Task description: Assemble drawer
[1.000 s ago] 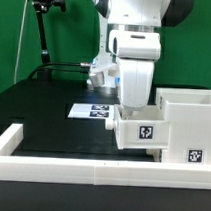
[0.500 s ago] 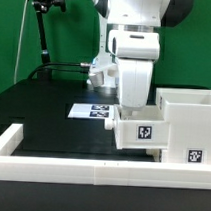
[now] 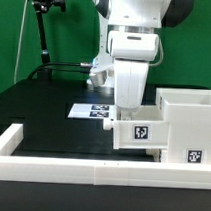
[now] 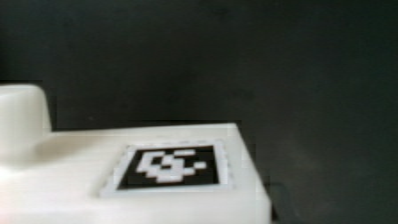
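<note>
In the exterior view my gripper (image 3: 129, 107) reaches down into a small white open-top drawer box (image 3: 140, 133) with a square tag on its front. The fingertips are hidden behind the box wall. The box moves with the arm, so the gripper appears shut on it. The box stands right against the side of the tall white housing (image 3: 189, 120) that faces the exterior view's left; the housing has a tag low on its front. The wrist view shows a white tagged surface of the box (image 4: 169, 165) close up, with no fingers in sight. A second small box is out of view.
The marker board (image 3: 93, 111) lies flat on the black table (image 3: 53, 111) behind the box. A low white wall (image 3: 80, 170) edges the table at the front. A black stand (image 3: 42, 30) rises at the back on the exterior view's left.
The arm and the small drawer box have shifted together slightly toward the exterior view's left. The housing has not moved.
</note>
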Controlling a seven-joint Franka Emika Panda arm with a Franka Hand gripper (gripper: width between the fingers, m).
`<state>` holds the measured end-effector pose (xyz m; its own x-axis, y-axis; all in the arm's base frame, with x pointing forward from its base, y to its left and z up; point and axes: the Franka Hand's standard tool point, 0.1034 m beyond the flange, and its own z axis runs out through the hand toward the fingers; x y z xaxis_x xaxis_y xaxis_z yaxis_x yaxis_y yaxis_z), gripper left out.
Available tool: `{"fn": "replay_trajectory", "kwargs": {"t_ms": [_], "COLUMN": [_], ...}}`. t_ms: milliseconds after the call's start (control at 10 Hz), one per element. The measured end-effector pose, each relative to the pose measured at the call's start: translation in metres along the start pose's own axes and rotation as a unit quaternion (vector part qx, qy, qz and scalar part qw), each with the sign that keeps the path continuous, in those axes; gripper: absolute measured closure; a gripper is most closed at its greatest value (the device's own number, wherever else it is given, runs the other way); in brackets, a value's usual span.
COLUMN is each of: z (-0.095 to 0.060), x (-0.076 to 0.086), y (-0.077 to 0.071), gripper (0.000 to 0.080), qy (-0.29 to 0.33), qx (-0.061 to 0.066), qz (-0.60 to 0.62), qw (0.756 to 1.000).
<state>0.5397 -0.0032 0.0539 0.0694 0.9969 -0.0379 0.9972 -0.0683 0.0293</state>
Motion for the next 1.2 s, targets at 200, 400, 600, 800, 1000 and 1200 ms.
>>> {"fn": "replay_trajectory", "kwargs": {"t_ms": [200,400,600,800,1000,1200], "z": [0.0017,0.0018,0.0017,0.0004,-0.0002,0.0], "x": [0.0036,0.003,0.0032,0.0056,0.0103,0.0104], "y": [-0.0029,-0.0029,-0.0028,-0.0015,-0.0012,-0.0015], "gripper": [0.0755,0.0755,0.0755,0.0755,0.0755,0.0755], "qy": [0.002,0.002,0.002,0.001,-0.003,-0.006], "qx": [0.001,0.001,0.001,-0.002,-0.002,-0.001], "qz": [0.005,0.006,0.005,-0.003,-0.014,-0.005], "qw": [1.0,1.0,1.0,1.0,1.0,1.0]}}
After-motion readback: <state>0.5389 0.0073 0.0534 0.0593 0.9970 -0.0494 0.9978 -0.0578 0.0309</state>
